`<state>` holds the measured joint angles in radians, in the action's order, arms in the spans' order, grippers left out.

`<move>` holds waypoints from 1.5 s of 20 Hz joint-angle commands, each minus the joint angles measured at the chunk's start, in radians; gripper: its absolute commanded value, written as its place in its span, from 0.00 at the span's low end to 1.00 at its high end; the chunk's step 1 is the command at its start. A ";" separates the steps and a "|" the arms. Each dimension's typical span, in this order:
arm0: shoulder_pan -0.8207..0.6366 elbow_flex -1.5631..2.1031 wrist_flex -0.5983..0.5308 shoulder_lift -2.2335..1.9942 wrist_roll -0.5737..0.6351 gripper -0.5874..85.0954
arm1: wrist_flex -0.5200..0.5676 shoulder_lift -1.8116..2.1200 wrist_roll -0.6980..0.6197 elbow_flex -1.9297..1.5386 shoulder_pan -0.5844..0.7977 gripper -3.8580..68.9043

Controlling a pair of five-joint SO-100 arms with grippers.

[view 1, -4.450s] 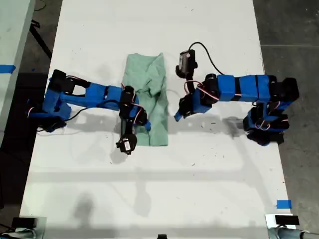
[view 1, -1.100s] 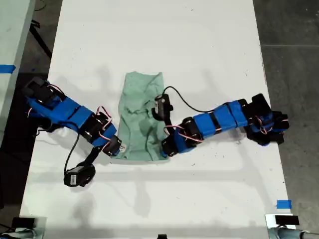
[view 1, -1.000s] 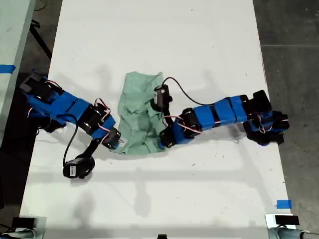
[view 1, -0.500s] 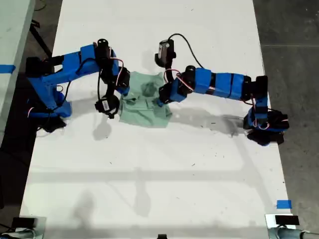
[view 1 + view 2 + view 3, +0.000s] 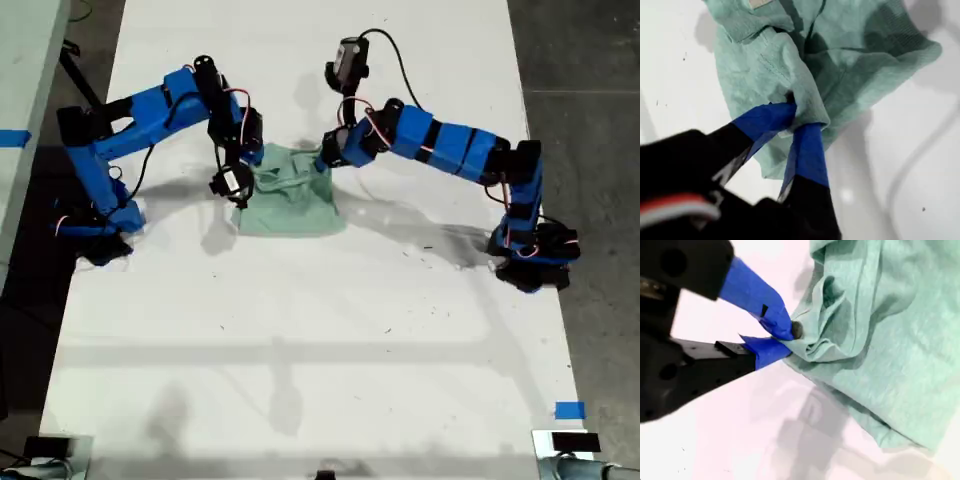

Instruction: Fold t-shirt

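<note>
While t-shirt (image 5: 288,196) lies bunched on table (image 5: 320,340), first gripper (image 5: 799,116) and second gripper (image 5: 781,340) each pinch cloth edge.

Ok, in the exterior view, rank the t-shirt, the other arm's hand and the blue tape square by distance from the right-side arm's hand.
1. t-shirt: pinched in the right-side arm's hand.
2. other arm's hand: on the shirt's far edge, exterior view's left.
3. blue tape square: exterior view's lower right corner.
</note>
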<state>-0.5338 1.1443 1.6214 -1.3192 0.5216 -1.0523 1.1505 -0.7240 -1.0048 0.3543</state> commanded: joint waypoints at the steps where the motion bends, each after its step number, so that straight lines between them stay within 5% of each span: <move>1: -0.067 -0.032 -0.038 0.009 0.032 0.01 | 0.049 -0.002 -0.020 0.069 0.049 0.04; 4: -0.089 -0.035 -0.044 0.032 0.040 0.03 | 0.061 -0.041 -0.025 0.069 0.054 0.06; 6: -0.118 -0.034 -0.048 0.002 0.055 0.28 | 0.041 -0.044 -0.040 0.071 0.077 0.50; 14: -0.368 0.143 -0.072 -0.420 0.115 0.30 | -0.190 0.250 -0.130 -0.057 0.337 0.31; 19: -0.351 0.623 -0.215 -0.893 0.112 0.27 | -0.083 0.755 -0.100 -0.635 0.423 0.26; 21: -0.302 0.853 -0.279 -1.103 0.081 0.23 | -0.051 0.991 -0.040 -0.902 0.408 0.24; 24: -0.202 1.220 -0.387 -1.440 0.028 0.11 | -0.020 1.370 0.069 -1.258 0.301 0.05; 30: -0.005 1.703 -0.403 -1.845 -0.173 0.01 | -0.126 2.108 0.331 -1.778 0.103 0.04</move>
<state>-0.5798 2.7780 1.2272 -3.0588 0.3958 -1.1397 3.0710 -0.4418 -2.7044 0.5139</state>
